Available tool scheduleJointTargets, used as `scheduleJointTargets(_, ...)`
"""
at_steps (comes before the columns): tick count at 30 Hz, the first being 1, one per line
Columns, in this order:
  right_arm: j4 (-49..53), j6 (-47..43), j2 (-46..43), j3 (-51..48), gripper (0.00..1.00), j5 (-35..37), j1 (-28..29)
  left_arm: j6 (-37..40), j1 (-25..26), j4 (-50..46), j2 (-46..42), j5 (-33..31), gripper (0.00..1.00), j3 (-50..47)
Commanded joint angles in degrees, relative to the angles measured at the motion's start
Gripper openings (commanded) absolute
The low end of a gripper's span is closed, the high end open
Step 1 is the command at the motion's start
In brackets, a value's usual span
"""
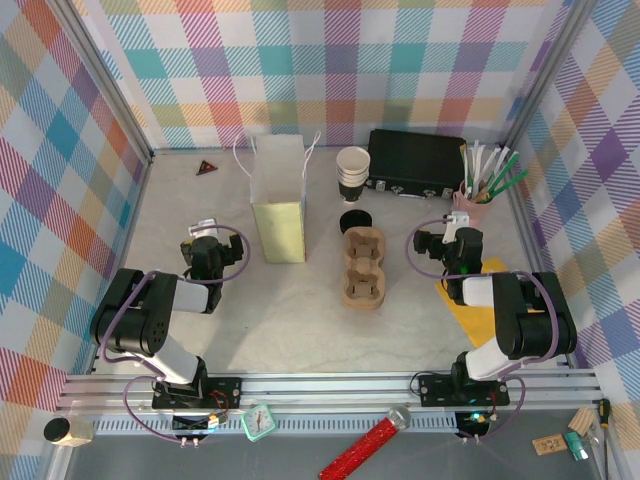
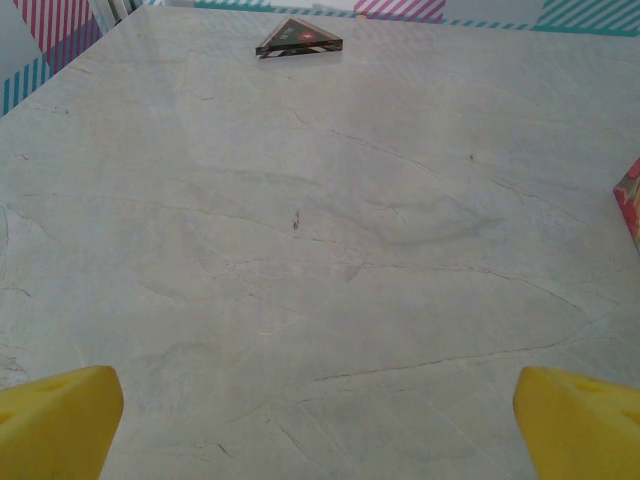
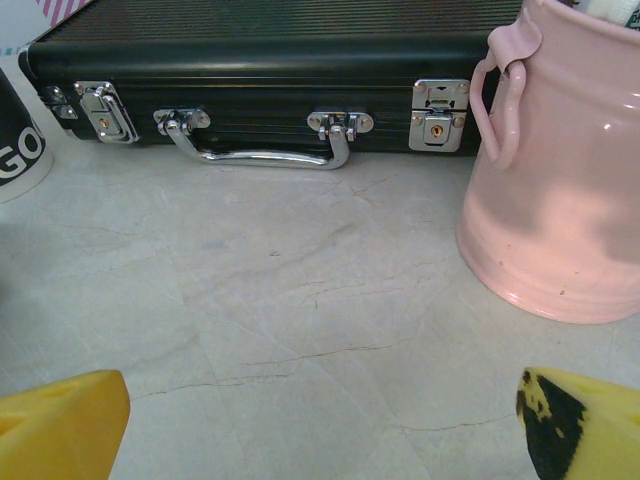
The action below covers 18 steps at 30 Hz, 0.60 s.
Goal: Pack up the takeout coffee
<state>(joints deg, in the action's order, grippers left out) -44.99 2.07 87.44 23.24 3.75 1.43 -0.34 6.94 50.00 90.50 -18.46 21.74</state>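
- The only writing I can read is "GO", in white capitals on the dark part of a paper cup (image 3: 20,140) with a pale base, cut off at the left edge of my right wrist view.
- A small dark flat triangle (image 2: 298,37) at the far side of the pale marbled table (image 2: 320,250) bears red marks, too small to make out.
- The ribbed black case (image 3: 260,60) with chrome latches and a chrome handle shows no brand that I can read. A glossy pink ceramic mug (image 3: 560,200) with a loop handle stands just in front of its right end.
- My left pincer (image 2: 320,430) is spread wide, its yellow fingertips (image 2: 55,420) at the two bottom corners of my wrist view. It holds nothing and only bare table lies between them.
- My right pincer (image 3: 320,425) is likewise spread wide and pinches nothing. One yellow fingertip (image 3: 575,425) carries a black patch, and the case and the mug are well ahead of it.
- Of the takeout coffee (image 1: 355,220), a round black plastic lid shows from above, with no cup body beneath. It stands on the table between a stack of pale-rimmed paper cups (image 1: 352,172) and a brown cardboard cup carrier (image 1: 364,268), to the right of an upright pale yellow paper bag (image 1: 277,205), and apart from both pincers.
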Motion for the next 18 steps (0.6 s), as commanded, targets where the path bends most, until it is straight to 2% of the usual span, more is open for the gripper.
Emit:
scheduleJointTargets(1,-1.9,-0.7,0.2,0.4,0.99,-1.2,-0.5,0.4,-0.6,1.3,-0.1,1.0,1.00,0.9)
scheduleJointTargets(7,-2.3,-0.7,0.1,0.1,0.99,-1.2,-0.5,0.5,-0.7,1.6,-0.3,1.0,1.00,0.7)
scheduleJointTargets(10,3.2,-1.0,-4.0,1.1,0.99,-1.5,-0.3,0.2,-0.7,-10.0,-5.6,0.0,1.00,4.2)
scheduleJointTargets(12,18.4,1.4,-9.4,6.1,0.99,0.3,-0.3,-1.6,-0.6,-22.8,-10.4,-2.7,1.00,10.4)
scheduleJointTargets(14,31.9,7.8,-13.2,12.3,0.99,3.5,-0.4,-6.0,-0.9,-36.6,-14.3,-3.4,1.00,16.8)
scheduleJointTargets(17,52.0,18.5,-14.1,23.9,0.99,7.3,-0.4,-14.6,-1.0,-53.8,-17.9,-2.3,1.00,26.3)
scheduleJointTargets(18,57.4,19.5,-12.9,28.1,0.99,6.0,-0.6,-17.8,-1.0,-59.2,-18.6,-1.9,1.00,29.3)
